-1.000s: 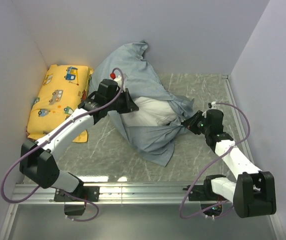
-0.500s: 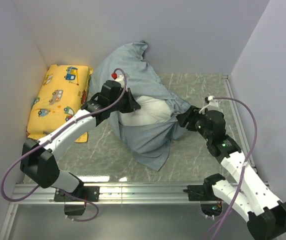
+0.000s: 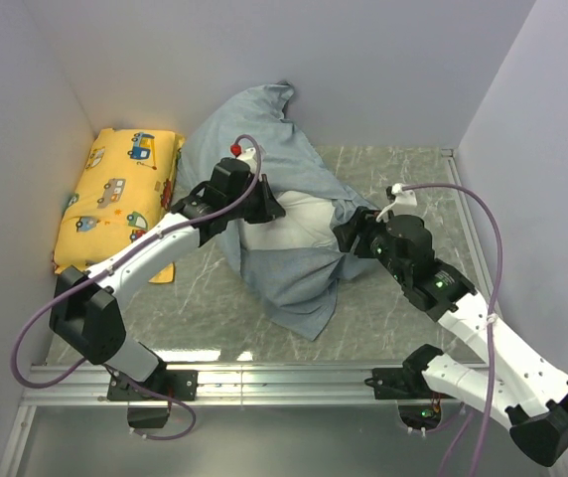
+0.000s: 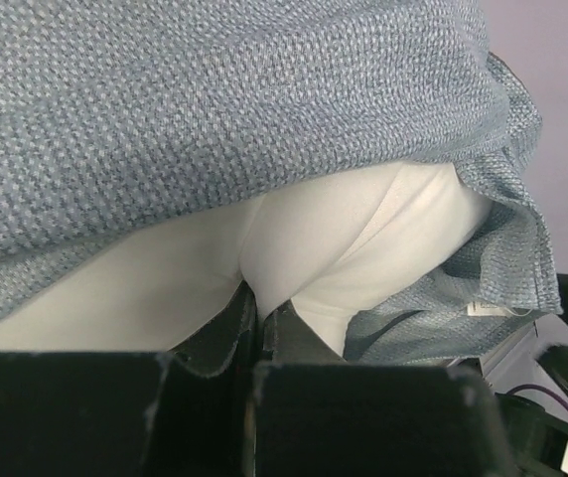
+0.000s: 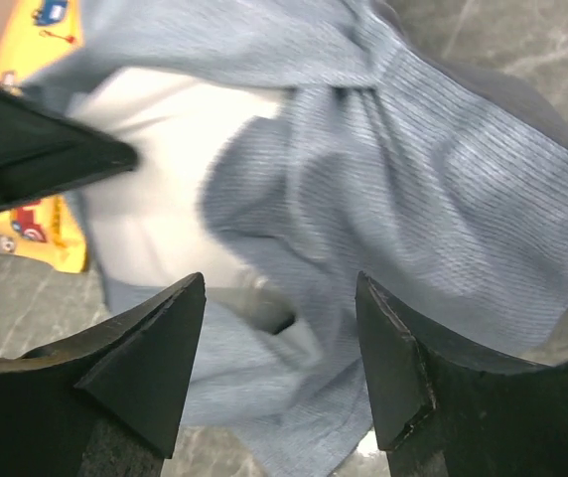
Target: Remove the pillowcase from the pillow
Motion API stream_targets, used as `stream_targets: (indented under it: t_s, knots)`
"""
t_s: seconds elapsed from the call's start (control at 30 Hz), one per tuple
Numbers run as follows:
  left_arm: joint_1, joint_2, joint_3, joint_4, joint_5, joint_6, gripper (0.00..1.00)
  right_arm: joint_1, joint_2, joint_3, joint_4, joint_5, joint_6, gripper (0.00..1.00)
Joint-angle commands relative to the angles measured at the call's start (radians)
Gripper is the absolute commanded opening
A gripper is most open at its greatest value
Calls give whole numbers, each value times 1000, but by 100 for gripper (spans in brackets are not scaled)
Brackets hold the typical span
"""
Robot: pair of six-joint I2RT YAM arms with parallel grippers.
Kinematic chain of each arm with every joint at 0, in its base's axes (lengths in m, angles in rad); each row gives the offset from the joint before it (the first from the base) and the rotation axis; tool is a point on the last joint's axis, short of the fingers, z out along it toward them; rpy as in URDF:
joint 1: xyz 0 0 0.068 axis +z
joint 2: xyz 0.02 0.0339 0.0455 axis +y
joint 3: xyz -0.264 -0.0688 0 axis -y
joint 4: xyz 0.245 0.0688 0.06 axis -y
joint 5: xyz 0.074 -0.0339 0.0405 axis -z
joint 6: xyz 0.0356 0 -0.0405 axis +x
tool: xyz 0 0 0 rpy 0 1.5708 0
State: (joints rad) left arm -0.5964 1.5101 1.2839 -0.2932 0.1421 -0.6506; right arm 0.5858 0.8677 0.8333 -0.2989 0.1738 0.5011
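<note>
The pillowcase shows its blue-grey inside, draped over the white pillow in the middle of the table. My left gripper is shut on a fold of the pillow; in the left wrist view the white fabric is pinched between the jaws, with the pillowcase hanging above. My right gripper is open and empty at the pillowcase's right side. In the right wrist view its jaws stand wide apart over the pillowcase, with the pillow beyond.
A yellow pillow with cartoon vehicles lies at the far left against the wall. Grey walls close in the left, back and right. A metal rail runs along the near edge.
My right gripper has let go of the bunched pillowcase, opened, and moved left toward the pillow. The fabric has slackened. My left gripper has shifted slightly right, still holding the pillow.
</note>
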Motion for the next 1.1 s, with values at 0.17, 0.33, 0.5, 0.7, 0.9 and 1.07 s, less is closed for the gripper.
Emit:
stream_targets:
  t_s: [0.17,0.33,0.5,0.7,0.9,1.07]
  knots:
    - [3,-2,84,114,-67,5,0,55,140,133,-54,173,-3,75]
    - [3,-33,91,88,-78,20,0,7,289,184,-128,279,2,74]
    - [1,-117,75,52,-87,39,0,-231,205,55,-57,158,17,18]
    - [1,-258,49,0,-117,60,0,-403,189,10,4,75,30,4]
    - [1,-337,42,35,-79,23,0,-460,379,17,216,-270,43,3]
    - [-43,-300,77,134,-42,-14,0,-419,586,-23,611,-847,158,7]
